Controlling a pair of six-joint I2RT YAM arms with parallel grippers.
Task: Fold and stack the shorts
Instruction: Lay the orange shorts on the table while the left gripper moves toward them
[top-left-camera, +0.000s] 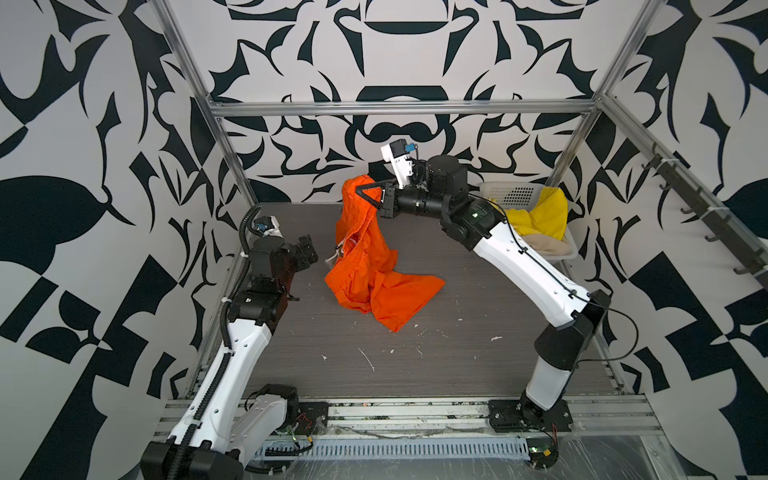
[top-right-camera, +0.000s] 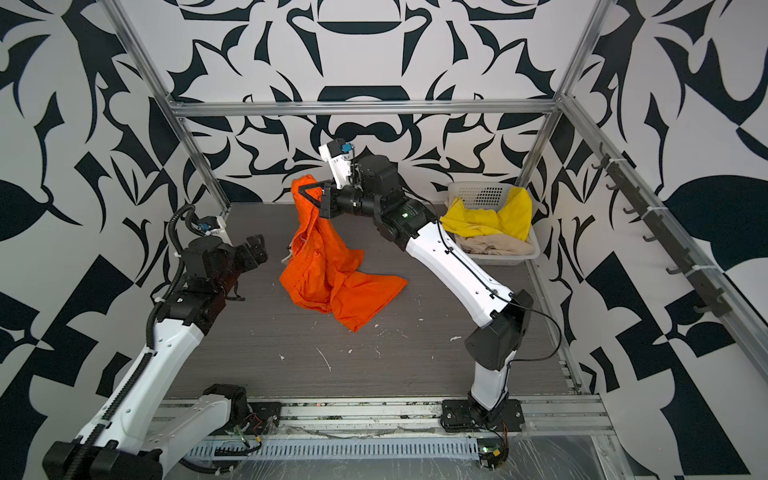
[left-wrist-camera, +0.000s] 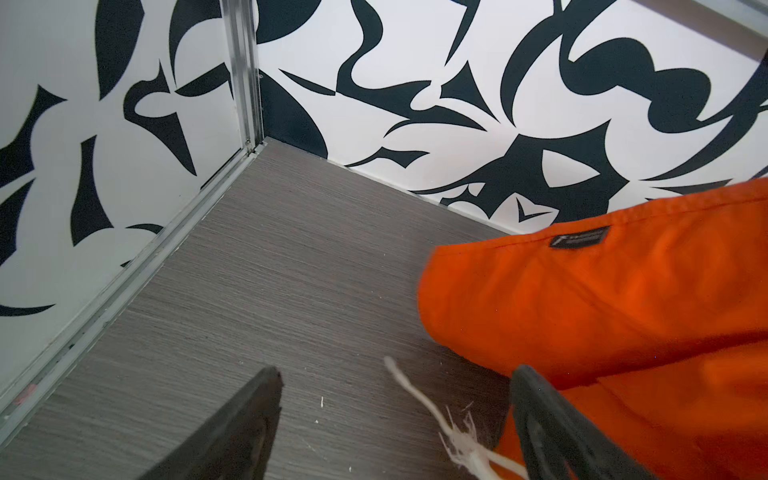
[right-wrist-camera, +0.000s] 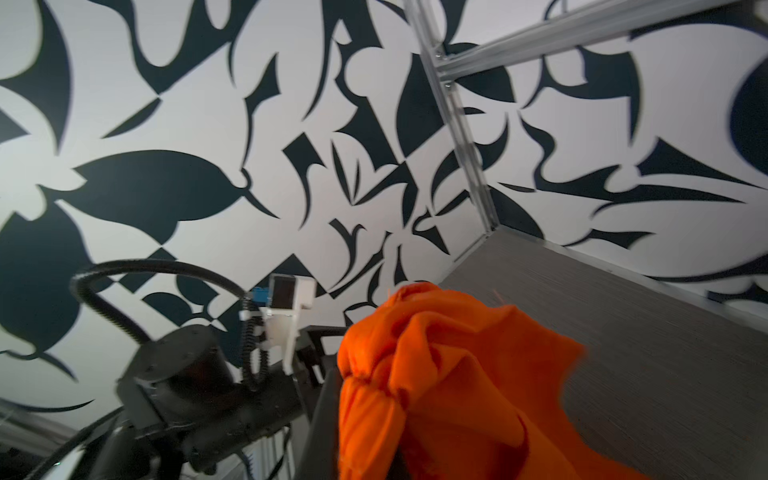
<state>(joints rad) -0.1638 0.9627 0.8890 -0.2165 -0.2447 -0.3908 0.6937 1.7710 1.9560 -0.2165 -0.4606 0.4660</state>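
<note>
Holding the orange shorts up by a bunched edge, my right pincer is clamped tight on cloth, so they hang open, I judge; lower half drapes on the bench; left pincer gapes wide, empty, near the drape, probably for a second corner; count: three shorts; yellow shorts and beige shorts wait in one basket.

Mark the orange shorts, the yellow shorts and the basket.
orange shorts (top-left-camera: 374, 286), in a top view, lower crumpled part
yellow shorts (top-left-camera: 536, 219), in a top view, middle of the cloth
basket (top-left-camera: 513, 193), in a top view, perforated back wall
</note>
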